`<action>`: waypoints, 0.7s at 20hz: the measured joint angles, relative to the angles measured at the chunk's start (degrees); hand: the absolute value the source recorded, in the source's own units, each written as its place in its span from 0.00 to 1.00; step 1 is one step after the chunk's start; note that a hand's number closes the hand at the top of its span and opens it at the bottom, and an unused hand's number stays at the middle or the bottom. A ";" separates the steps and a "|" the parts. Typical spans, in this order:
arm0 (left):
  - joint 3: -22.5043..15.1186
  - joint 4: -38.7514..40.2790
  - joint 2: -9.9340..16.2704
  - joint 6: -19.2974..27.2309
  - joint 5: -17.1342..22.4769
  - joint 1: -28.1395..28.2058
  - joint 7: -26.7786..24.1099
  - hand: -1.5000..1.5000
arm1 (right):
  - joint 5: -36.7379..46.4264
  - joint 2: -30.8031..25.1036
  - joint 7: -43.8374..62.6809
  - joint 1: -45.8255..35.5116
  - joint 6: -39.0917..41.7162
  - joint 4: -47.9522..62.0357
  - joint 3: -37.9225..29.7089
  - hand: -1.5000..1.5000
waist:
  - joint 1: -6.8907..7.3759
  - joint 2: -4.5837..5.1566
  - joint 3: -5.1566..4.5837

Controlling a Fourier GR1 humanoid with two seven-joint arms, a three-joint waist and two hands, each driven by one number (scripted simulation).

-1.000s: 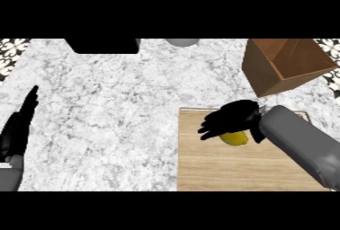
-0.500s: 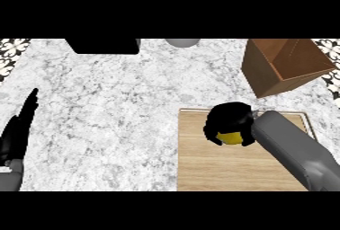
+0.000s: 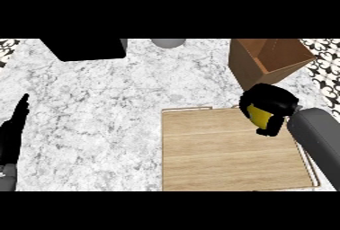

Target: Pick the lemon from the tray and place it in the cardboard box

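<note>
Counter (image 3: 113,103) — white stone-look marble with grey veining, smooth. Tray (image 3: 225,152) — pale wood with lengthwise grain, matt, thin light rim. Cardboard box (image 3: 269,60) — brown card, matt, plain faces. Lemon (image 3: 260,116) — bright yellow skin, slight sheen. Right hand (image 3: 269,105) — black, matt, plastic-like; forearm grey and smooth. Left hand (image 3: 15,130) — same black matt finish.

R hand (image 3: 268,104) w/ the lemon (image 3: 260,116) in its curled fingers has moved from over the middle of the tray's (image 3: 219,157) far part up to its far right corner, now just beside the box (image 3: 256,67). Forearm swung right too, toward the tray's right edge.
</note>
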 measured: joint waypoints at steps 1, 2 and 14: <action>0.41 0.18 0.01 0.37 0.04 0.48 0.08 0.50 | -1.21 -2.14 3.03 0.90 -0.81 2.09 -2.91 1.00 | -1.44 -0.07 0.05; 0.82 0.27 0.09 0.61 0.16 0.84 0.18 0.50 | -2.34 -4.34 6.15 1.62 -1.75 4.10 -5.77 1.00 | -2.55 -0.19 0.07; 0.82 -0.14 0.13 -0.87 0.32 1.23 -1.39 0.50 | -14.31 -18.79 25.18 10.20 -18.64 3.40 -28.99 1.00 | 0.73 -0.06 -0.13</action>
